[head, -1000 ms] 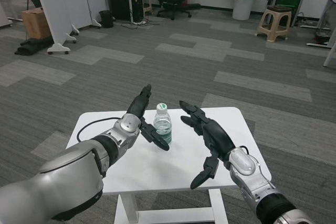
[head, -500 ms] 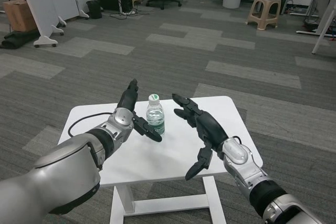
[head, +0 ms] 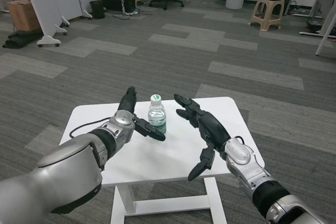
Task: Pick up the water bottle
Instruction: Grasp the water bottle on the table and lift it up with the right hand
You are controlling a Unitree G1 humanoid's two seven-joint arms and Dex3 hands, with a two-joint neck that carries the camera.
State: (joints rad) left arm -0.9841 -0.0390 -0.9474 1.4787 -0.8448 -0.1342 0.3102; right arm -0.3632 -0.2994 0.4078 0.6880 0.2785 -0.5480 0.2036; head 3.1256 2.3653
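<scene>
- Right hand is held spread and empty just right of the bottle; left hand is spread beside its left, contact not discernible.
- One bottle is seen upright mid-table: judged light, thin-walled, slippery; best gripped mid-body.
- Two hands, one table, two stools are counted.

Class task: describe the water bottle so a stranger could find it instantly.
Find the white table in the grey-carpeted room. Near its middle, between the left hand and right hand, stands the water bottle: upright, clear, with a green-and-white cap, the only loose object there.
</scene>
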